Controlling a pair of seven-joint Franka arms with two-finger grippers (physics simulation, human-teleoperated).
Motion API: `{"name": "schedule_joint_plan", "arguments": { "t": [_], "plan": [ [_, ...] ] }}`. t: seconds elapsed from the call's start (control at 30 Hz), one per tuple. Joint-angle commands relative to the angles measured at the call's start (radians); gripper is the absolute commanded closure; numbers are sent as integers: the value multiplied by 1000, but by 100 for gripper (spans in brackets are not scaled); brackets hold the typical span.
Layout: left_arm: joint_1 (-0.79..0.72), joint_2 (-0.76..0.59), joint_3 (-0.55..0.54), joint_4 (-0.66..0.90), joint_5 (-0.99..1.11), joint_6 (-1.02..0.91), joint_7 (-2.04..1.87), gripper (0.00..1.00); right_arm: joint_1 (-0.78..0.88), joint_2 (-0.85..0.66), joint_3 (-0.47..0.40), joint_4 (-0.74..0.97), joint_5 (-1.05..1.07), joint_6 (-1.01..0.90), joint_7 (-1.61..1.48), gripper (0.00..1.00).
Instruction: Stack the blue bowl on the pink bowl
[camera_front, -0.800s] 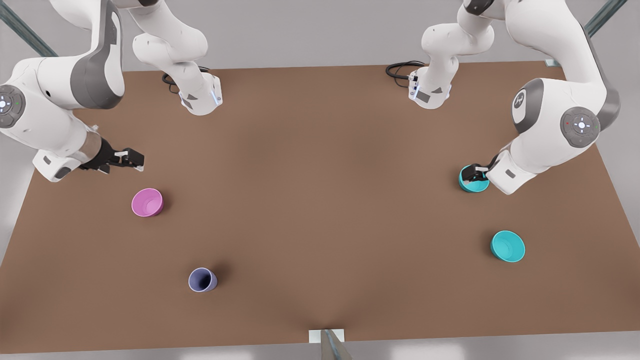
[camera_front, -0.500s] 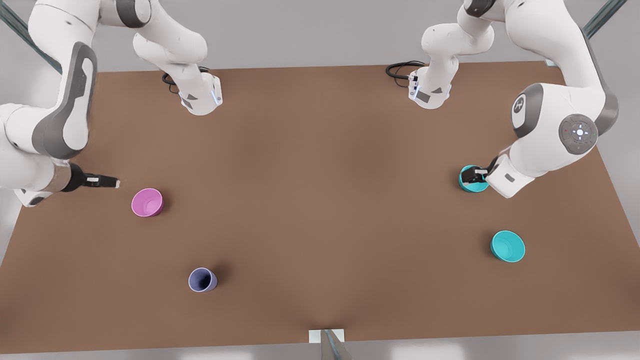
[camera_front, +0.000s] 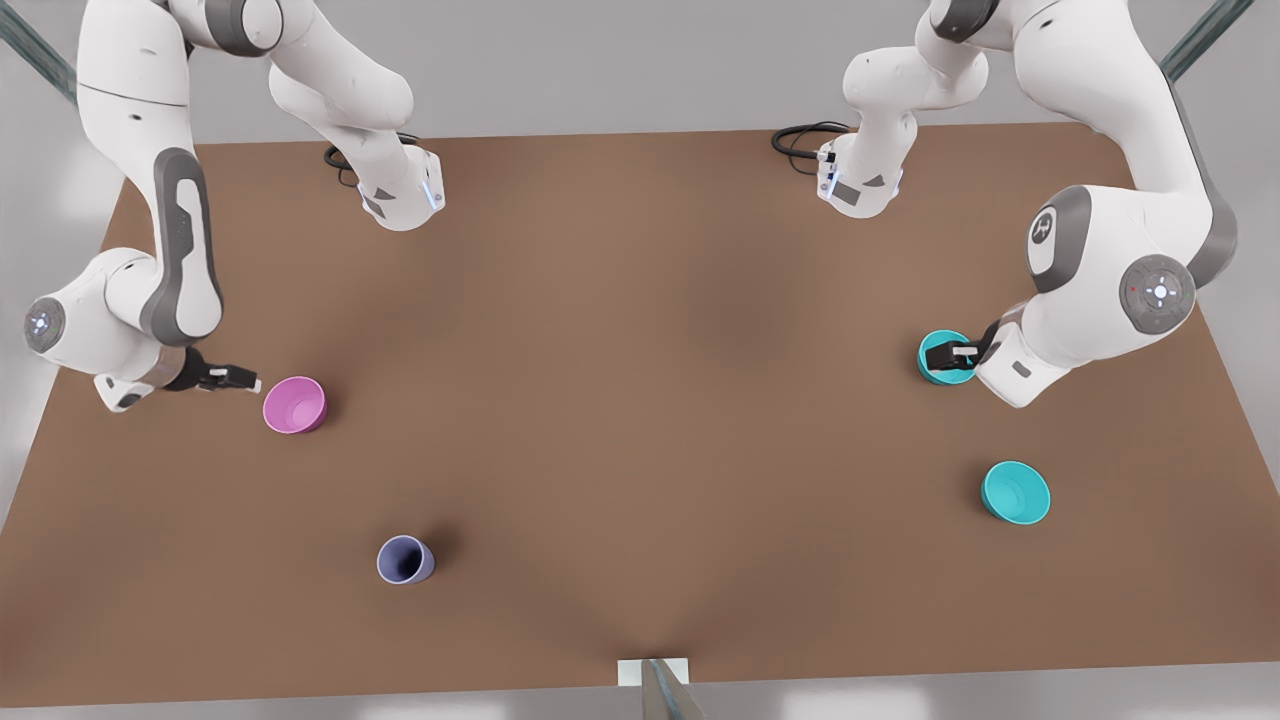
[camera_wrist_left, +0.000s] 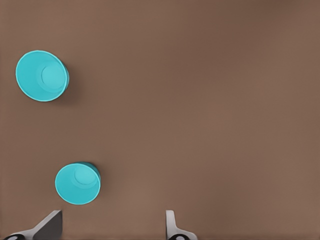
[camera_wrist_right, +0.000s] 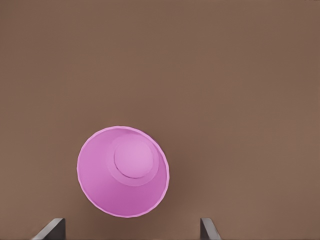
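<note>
The pink bowl (camera_front: 295, 404) stands upright toward the front view's left, its lighter inside showing in the right wrist view (camera_wrist_right: 123, 171). My right gripper (camera_front: 243, 381) hovers just beside it on the outer side, open (camera_wrist_right: 129, 227), the bowl lying ahead between its fingertips. At the front view's right the deeper teal-blue bowl (camera_front: 935, 370) stands upright. My left gripper (camera_front: 957, 351) hangs over its rim, open (camera_wrist_left: 112, 225). In the left wrist view the blue bowl (camera_wrist_left: 77, 183) lies just ahead of one fingertip (camera_wrist_left: 50, 224), not between the fingers.
A wider, brighter turquoise bowl (camera_front: 1015, 492) (camera_wrist_left: 41, 76) sits nearer the front edge on the front view's right. A lavender cup (camera_front: 405, 559) stands front left of centre. Both arm bases (camera_front: 400, 195) (camera_front: 858, 185) and cables are at the table's far edge.
The right arm swung down and in, bringing its gripper from above the table's side to right beside the pink bowl. The left gripper shifted slightly over the blue bowl. No bowl moved.
</note>
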Motion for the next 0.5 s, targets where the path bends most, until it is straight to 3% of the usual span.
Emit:
{"name": "schedule_joint_plan", "arguments": {
  "t": [0.0, 0.47],
  "plan": [
    [0, -1, 0, 0, 2, -1, -13, 0, 1, -1, 0, -28, 26, 209, -224, 0],
    [14, -2, -2, 7, 0, -4, -19, 0, 1, 182, 0, -48, 170, 244, -221, 0]
  ]
}}
